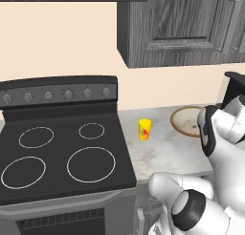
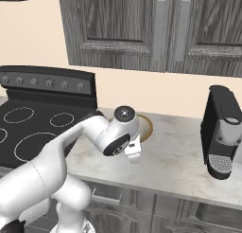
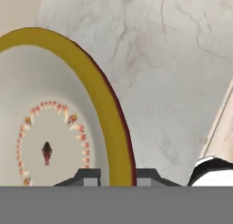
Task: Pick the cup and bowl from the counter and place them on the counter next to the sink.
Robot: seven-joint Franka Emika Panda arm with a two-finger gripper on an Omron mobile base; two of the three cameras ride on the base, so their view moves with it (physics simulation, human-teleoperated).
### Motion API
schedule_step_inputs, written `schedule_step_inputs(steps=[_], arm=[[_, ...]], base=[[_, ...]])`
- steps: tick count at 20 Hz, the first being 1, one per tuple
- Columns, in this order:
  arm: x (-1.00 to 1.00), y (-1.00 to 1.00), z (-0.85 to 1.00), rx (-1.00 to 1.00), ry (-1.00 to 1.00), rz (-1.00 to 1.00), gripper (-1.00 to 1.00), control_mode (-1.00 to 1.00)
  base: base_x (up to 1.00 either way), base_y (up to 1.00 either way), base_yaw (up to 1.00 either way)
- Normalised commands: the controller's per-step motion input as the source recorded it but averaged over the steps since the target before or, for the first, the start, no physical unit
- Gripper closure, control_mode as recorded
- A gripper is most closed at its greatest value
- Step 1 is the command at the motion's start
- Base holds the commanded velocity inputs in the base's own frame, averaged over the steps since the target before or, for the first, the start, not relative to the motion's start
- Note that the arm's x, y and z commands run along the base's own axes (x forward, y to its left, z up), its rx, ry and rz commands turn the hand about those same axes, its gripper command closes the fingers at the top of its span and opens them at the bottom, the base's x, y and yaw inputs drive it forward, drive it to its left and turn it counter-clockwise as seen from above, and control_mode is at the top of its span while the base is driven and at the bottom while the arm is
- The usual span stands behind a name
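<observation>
The bowl (image 3: 50,123), tan-rimmed with a pale inside and a ring of small red marks, sits at the back of the counter (image 1: 162,155). My gripper (image 3: 118,176) is open around the bowl's near rim, one of its fingers (image 3: 88,176) inside the bowl and the other outside. In the base views my arm covers part of the bowl (image 1: 184,120) (image 2: 145,127). The yellow cup (image 1: 144,129) stands upright on the counter left of the bowl, untouched. The sink is out of view.
A black stovetop (image 1: 62,153) with white burner rings lies left of the counter. A black coffee machine (image 2: 221,132) stands at the right on the counter (image 2: 170,161). Dark wood wall cabinets (image 2: 142,28) hang above.
</observation>
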Motion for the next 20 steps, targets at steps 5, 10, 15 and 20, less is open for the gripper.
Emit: schedule_step_inputs(steps=[5,10,15,20], arm=[[0.03,0.33,0.58,0.0,0.09,0.14,1.0,-1.0],[0.0,0.39,0.19,0.0,0.05,0.14,1.0,-1.0],[0.0,0.43,0.0,0.03,0.0,0.13,1.0,-1.0],[-0.07,0.59,0.0,0.01,-0.06,0.11,1.0,-1.0]], base=[[0.0,0.0,0.0],[0.0,0.0,0.0],[0.0,0.0,0.0],[0.0,0.0,0.0]])
